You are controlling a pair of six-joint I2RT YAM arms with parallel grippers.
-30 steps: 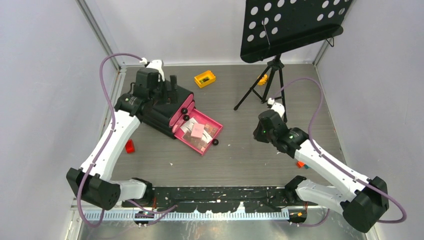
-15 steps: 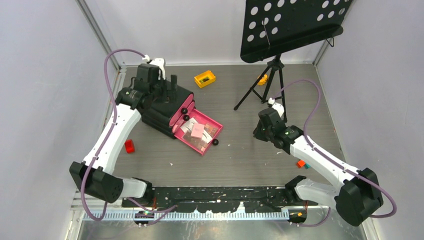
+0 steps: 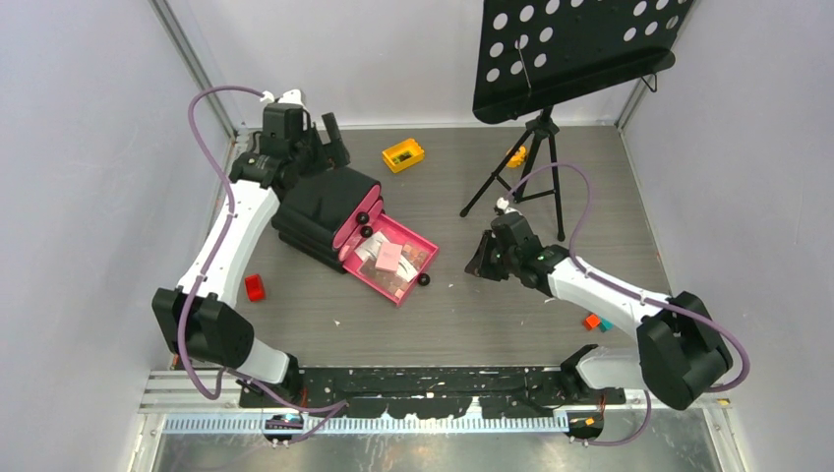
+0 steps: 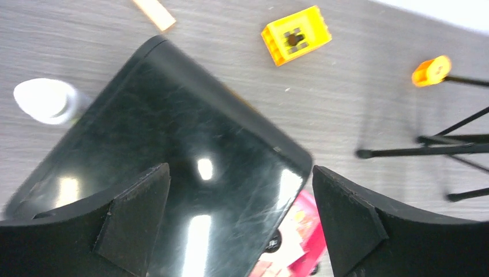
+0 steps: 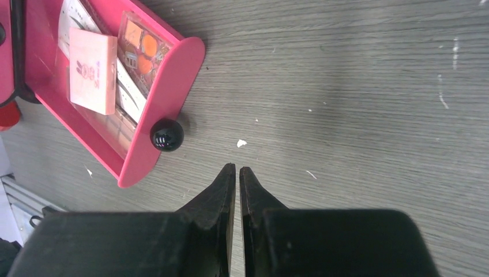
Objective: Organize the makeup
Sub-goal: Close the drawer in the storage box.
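The makeup in view lies mostly in the open pink drawer [image 3: 425, 243] of the black chest [image 3: 320, 202]: a pink card [image 5: 92, 69], a brown palette [image 5: 141, 55] and a white eyebrow card [image 5: 128, 78]. A white bottle [image 4: 43, 101] stands behind the chest, and a peach stick [image 4: 154, 12] lies farther back. My left gripper [image 3: 329, 143] hovers open over the chest's rear top [image 4: 173, 144], holding nothing. My right gripper [image 5: 237, 170] is shut and empty, low over the table just right of the drawer's black knob [image 5: 166, 135].
A black perforated music stand [image 3: 575, 49] on a tripod [image 3: 531, 167] rises at the back right. Loose blocks lie about: a yellow one [image 3: 403, 154], a red one [image 3: 255, 287], an orange piece [image 3: 516, 155] and an orange-teal one [image 3: 593, 322].
My left gripper has drawn back from the chest top toward the rear left corner. My right gripper has swung left, closer to the open drawer.
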